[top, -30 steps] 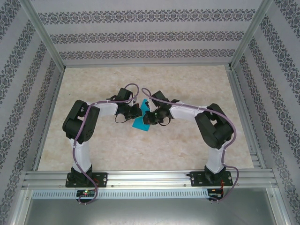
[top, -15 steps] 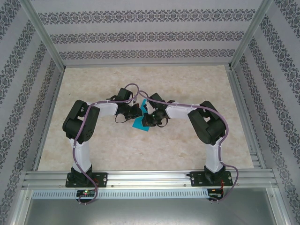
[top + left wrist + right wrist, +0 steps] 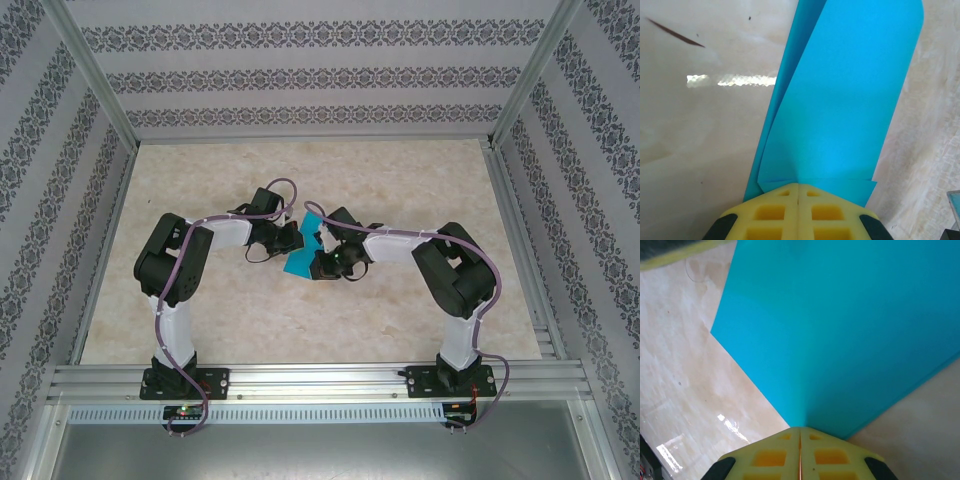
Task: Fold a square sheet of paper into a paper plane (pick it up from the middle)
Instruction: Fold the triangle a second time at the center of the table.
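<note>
1. Two grippers meet over the middle of the table (image 3: 200,320), each pinching the square sheet of paper (image 3: 299,264) between them.
2. In its wrist view, the left gripper (image 3: 798,186) has its yellow fingers pressed flat together on one edge of the sheet, with no gap showing.
3. The right gripper (image 3: 800,430) is likewise closed tight, nipping the paper at a point where a crease runs up from its fingertips.
4. The sheet is picked up and lies doubled: the left wrist view shows two layers, one peeking out beside the other, so at least one lengthwise fold looks to be in.
5. Whether the lower part touches the table cannot be told.
6. No pointed nose or wings are visible, so the task seems early to midway, with nose folds, wing folds and firm creasing left.
</note>
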